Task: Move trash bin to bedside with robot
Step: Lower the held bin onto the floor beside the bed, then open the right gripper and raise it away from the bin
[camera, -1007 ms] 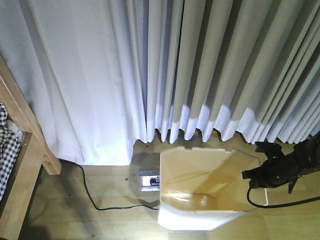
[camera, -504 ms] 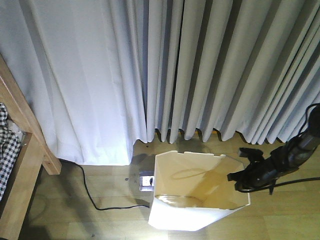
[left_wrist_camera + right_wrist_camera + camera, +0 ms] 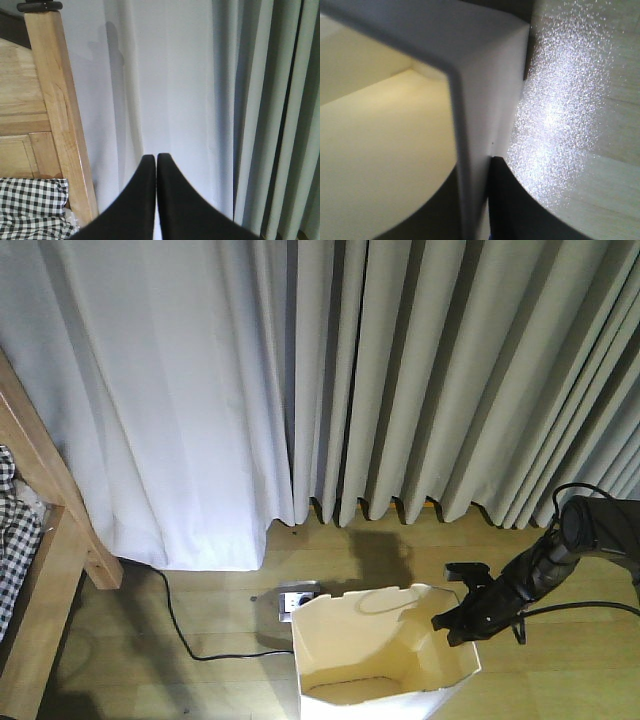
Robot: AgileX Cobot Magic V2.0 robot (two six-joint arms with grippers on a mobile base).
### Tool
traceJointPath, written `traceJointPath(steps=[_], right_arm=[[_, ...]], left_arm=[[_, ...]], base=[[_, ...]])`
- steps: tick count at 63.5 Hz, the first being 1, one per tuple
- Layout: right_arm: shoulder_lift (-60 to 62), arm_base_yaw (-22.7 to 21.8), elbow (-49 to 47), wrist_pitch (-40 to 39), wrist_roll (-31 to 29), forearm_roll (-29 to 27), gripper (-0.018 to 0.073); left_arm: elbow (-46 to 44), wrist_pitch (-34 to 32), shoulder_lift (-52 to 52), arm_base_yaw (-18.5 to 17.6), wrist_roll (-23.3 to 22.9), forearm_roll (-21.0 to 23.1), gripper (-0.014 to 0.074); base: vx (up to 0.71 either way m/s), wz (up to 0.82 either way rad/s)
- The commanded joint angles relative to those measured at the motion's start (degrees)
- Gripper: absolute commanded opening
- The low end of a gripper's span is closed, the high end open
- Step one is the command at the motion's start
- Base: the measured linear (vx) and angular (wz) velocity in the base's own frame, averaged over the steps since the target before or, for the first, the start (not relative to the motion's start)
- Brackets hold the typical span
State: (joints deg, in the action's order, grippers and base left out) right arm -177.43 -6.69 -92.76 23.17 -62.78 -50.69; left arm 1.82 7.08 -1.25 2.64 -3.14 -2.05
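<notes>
Clamped on the right rim wall of the white thin-walled faceted plastic trash bin [image 3: 385, 655], low centre on the wooden floor surface: the right black tool [image 3: 462, 618]. Off toward nine o'clock, well apart, the light brown wooden bed frame with checked bedding [image 3: 45, 530]. Nearer that bed but holding nothing, tips pressed together: the left black tool [image 3: 156, 165].

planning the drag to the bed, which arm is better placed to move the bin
Right. The right gripper is clamped on the trash bin rim, wall between its fingers in the wrist view. The left gripper is shut, empty, by the bed frame.
</notes>
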Motion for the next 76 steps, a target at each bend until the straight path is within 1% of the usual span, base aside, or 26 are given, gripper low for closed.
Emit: traceJointPath(steps=[1,12,20,27,37,44,60,66,70,76], right_arm=[[3.99,-0.18,-1.69,9.02,1.86,-1.93,0.0026],[3.37,-0.18,-1.74,8.21,3.31,-1.01,0.0069],[3.31,-0.18,-1.74,8.21,3.84,-0.45,0.0131],[3.31,-0.18,-1.97,8.33,3.86,-0.51,0.0216],[3.31,-0.36,-2.04,8.97,3.9,-0.51,0.0387],[3.31,-0.36,-2.04,8.79,3.9,-0.72,0.0451],[3.49,-0.36,-2.11,9.73,3.9,-0.88,0.0455],[5.02,-0.58,-1.87,10.48,3.65,1.42,0.0455],[6.63,-0.58,-0.98,9.7,3.71,2.37,0.0455],[11.03,-0.5,2.43,5.62,3.77,2.0,0.0455]], left_arm=[[-1.38,-4.19,-0.31,-0.01,-0.25,0.08,-0.0006],[-1.38,-4.19,-0.31,-0.01,-0.25,0.08,-0.0006],[-1.38,-4.19,-0.31,-0.01,-0.25,0.08,-0.0006],[-1.38,-4.19,-0.31,-0.01,-0.25,0.08,-0.0006],[-1.38,-4.19,-0.31,-0.01,-0.25,0.08,-0.0006],[-1.38,-4.19,-0.31,-0.01,-0.25,0.08,-0.0006],[-1.38,-4.19,-0.31,-0.01,-0.25,0.08,-0.0006],[-1.38,-4.19,-0.31,-0.01,-0.25,0.08,-0.0006],[-1.38,-4.19,-0.31,-0.01,-0.25,0.08,-0.0006],[-1.38,-4.19,-0.31,-0.01,-0.25,0.08,-0.0006]], base=[[0.0,0.0],[0.0,0.0],[0.0,0.0],[0.0,0.0],[0.0,0.0],[0.0,0.0],[0.0,0.0],[0.0,0.0],[0.0,0.0],[0.0,0.0]])
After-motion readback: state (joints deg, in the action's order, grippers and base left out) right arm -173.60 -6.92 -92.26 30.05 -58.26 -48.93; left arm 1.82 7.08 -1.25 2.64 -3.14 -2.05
